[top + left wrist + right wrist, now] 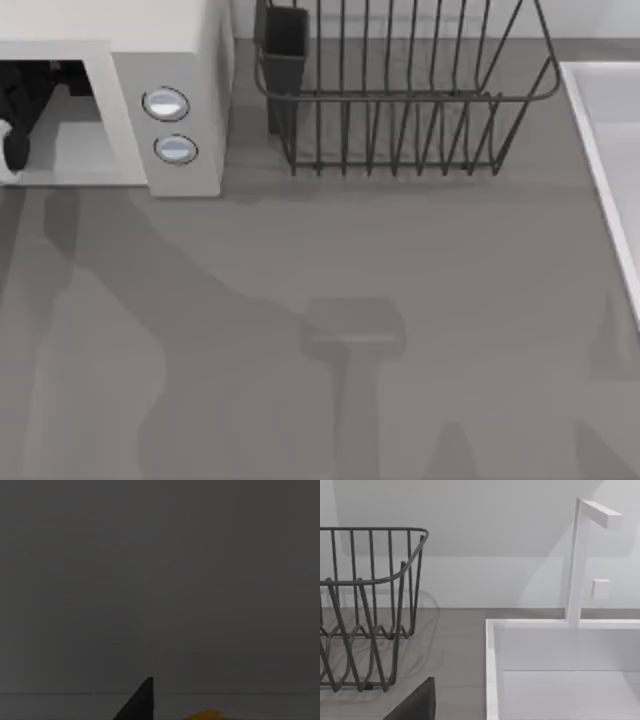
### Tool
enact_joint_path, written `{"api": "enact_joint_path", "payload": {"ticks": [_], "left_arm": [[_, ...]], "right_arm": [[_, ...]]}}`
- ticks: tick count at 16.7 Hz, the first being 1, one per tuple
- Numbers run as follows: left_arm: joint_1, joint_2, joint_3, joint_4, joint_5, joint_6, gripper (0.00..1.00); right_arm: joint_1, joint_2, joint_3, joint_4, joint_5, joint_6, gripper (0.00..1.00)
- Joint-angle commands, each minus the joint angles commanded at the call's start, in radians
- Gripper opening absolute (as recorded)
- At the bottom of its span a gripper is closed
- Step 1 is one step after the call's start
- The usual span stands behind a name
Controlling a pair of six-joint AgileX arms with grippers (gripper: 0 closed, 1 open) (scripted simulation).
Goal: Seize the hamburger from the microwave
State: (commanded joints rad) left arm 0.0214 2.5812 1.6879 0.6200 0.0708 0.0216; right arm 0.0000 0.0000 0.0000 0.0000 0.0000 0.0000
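The grey table [400,300] lies bare in the near part of the top view, crossed by soft shadows of the arms. Farther back on the left stands the microwave [190,40], white and boxy, its grey cavity open toward the front and its two round silver-blue buttons [166,104] stacked on the front panel. The left gripper [18,110] is inside that cavity, seen from above as a dark shape at the far left edge; whether its jaws are wide, narrow or closed on anything I cannot tell.

From the left wrist view, the surroundings are the dim grey interior of the microwave. One dark fingertip [140,702] rises at the near edge, and just beside it a sliver of the hamburger [206,715] shows as an orange-yellow curve on the cavity floor; contact between them cannot be judged.

To the right of the microwave, at the back of the table, sits the dark wire rack [400,110]. The white sink [560,670] with its tap occupies the table's right side, and the right wrist view looks across it with the right arm's dark finger [417,705] in the foreground; its jaws cannot be judged.
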Motion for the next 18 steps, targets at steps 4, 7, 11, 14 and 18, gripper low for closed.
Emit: {"api": "enact_joint_path", "payload": {"ticks": [4,7,11,14,18], "left_arm": [[-0.171,-0.26,-0.225,-0.068,-0.164,-0.065,0.0],[-0.327,-0.519,-0.44,-0.13,-0.315,-0.124,0.0],[-0.534,-0.853,-0.725,-0.214,-0.514,-0.203,0.0],[-0.656,-1.02,-0.885,-0.264,-0.632,-0.249,0.0],[-0.721,-1.095,-0.959,-0.29,-0.694,-0.274,0.0]], "right_arm": [[0.0,0.0,0.0,0.0,0.0,0.0,1.0],[0.0,0.0,0.0,0.0,0.0,0.0,1.0],[0.0,0.0,0.0,0.0,0.0,0.0,1.0],[0.0,0.0,0.0,0.0,0.0,0.0,1.0],[0.0,0.0,0.0,0.0,0.0,0.0,1.0]]}}
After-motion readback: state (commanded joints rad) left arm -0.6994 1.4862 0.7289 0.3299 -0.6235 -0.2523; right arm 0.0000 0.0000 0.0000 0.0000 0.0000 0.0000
